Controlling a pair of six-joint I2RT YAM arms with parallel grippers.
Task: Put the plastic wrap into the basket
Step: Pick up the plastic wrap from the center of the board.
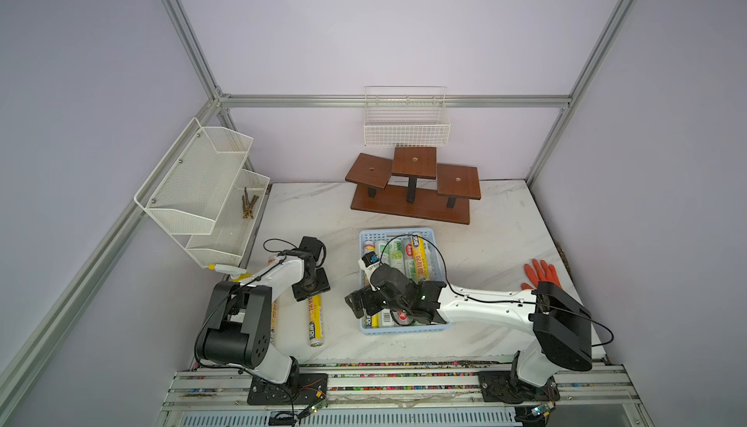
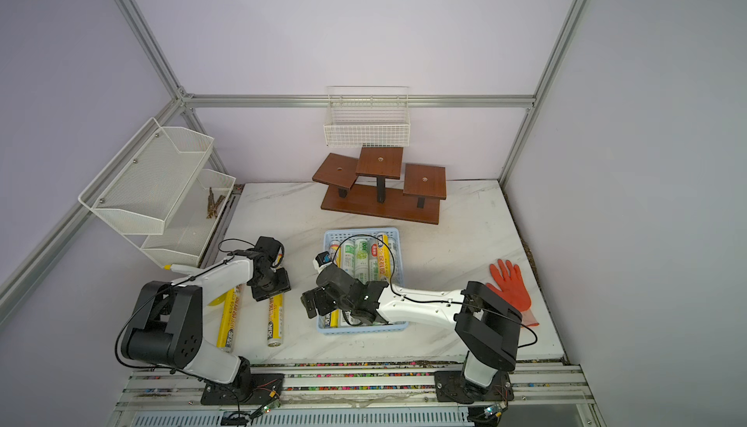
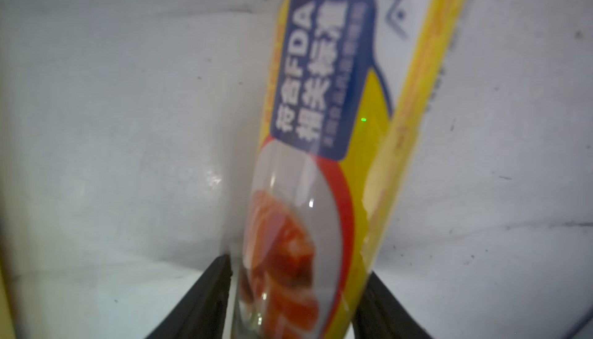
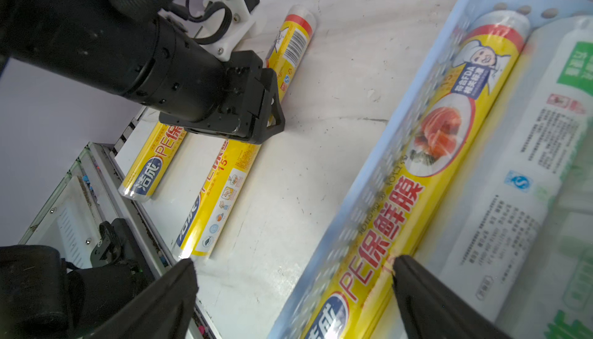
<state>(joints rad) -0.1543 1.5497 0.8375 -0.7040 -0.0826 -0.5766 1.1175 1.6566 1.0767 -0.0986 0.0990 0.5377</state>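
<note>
At the left half of the table [image 1: 485, 243], the left gripper [image 3: 298, 271] sits directly over a yellow-label roll [image 1: 316, 320] of plastic wrap, near the roll's far end. The roll's long axis runs near-to-far, and one black finger [image 3: 211, 292] stands at each flank. The fingers look right against the sleeve, but I cannot tell whether they are pinching yet. The roll lies flat on the top. A second yellow roll [image 2: 229, 316] lies parallel just to its left, partly under the left arm. The basket [image 1: 394, 232] is to the right, its length also near-to-far, so I judge a lift and sideways carry with no turn. The left arm is the nearer one. The right gripper [image 4: 295, 262] is spread wide and empty over the basket's near-left corner, possibly in the carry path. Roll: rigid thin cylinder in a glossy printed sleeve, likely slippery and free to roll. Basket: light blue plastic with round-holed walls, already holding yellow and green-print rolls [image 1: 396, 259] side by side. The top is white, marble-look and scuffed
</note>
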